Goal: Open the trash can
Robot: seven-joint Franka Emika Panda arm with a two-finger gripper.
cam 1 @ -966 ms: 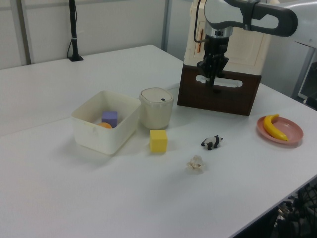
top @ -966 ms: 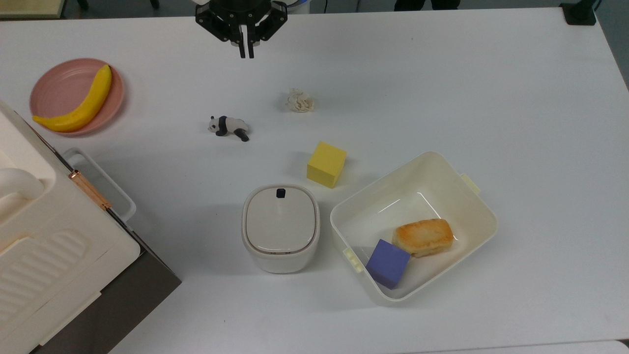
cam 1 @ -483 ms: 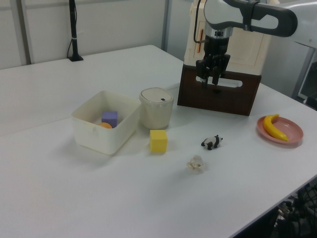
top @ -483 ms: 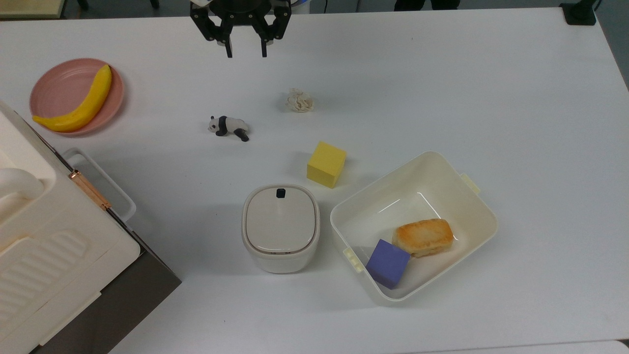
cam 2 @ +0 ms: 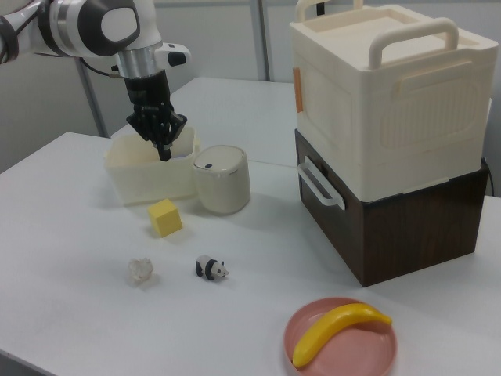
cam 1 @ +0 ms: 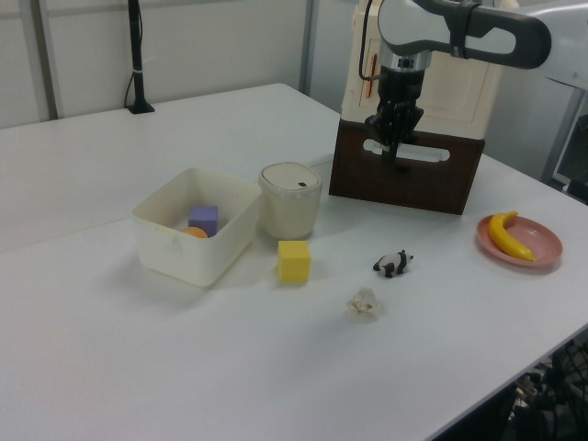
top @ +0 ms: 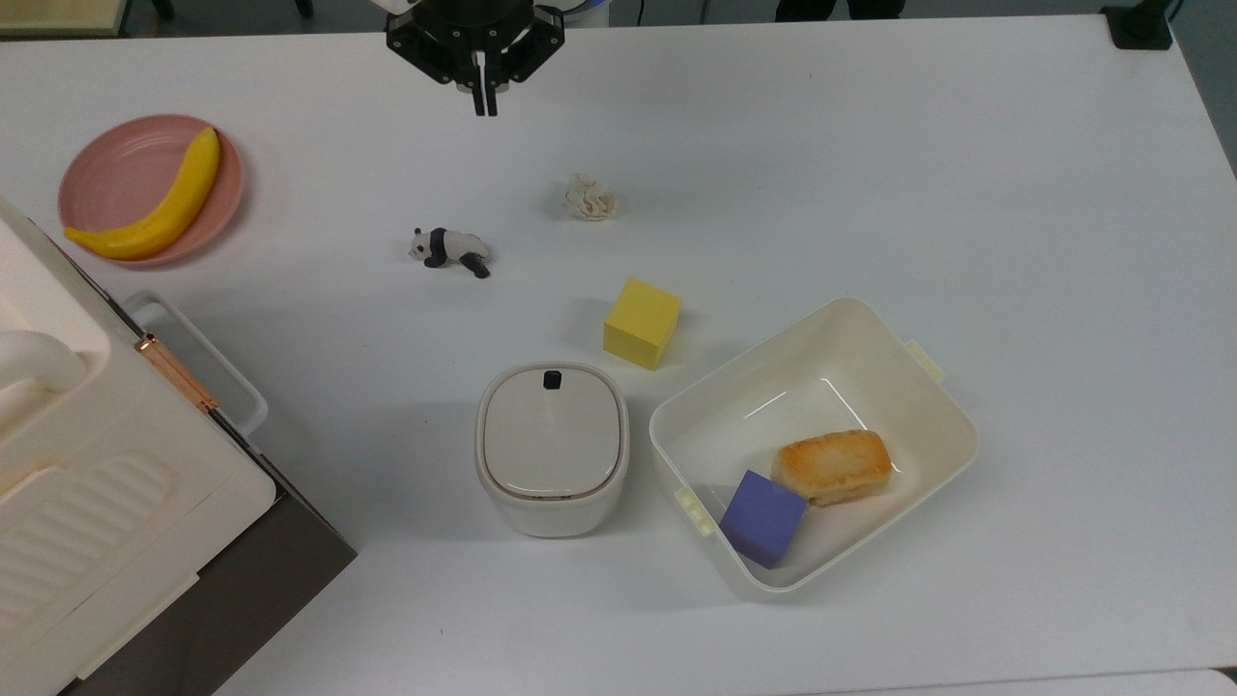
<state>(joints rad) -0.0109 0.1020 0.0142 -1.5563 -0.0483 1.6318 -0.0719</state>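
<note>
Your gripper [top: 485, 104] hangs pinched together at the top view's upper edge — toy panda [top: 449, 249], paper wad [top: 590, 198] and yellow cube [top: 643, 322] lie between it and the lidded trash can [top: 552, 448].

Bright, even overhead light, soft faint shadows on the table [top: 870, 174], sharp focus.

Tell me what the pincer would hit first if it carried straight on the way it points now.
The pincer, shut and empty, points straight down. Below it lies bare white table, far from the closed trash can. It would probably meet the tabletop first; its height above it is hard to judge.
</note>
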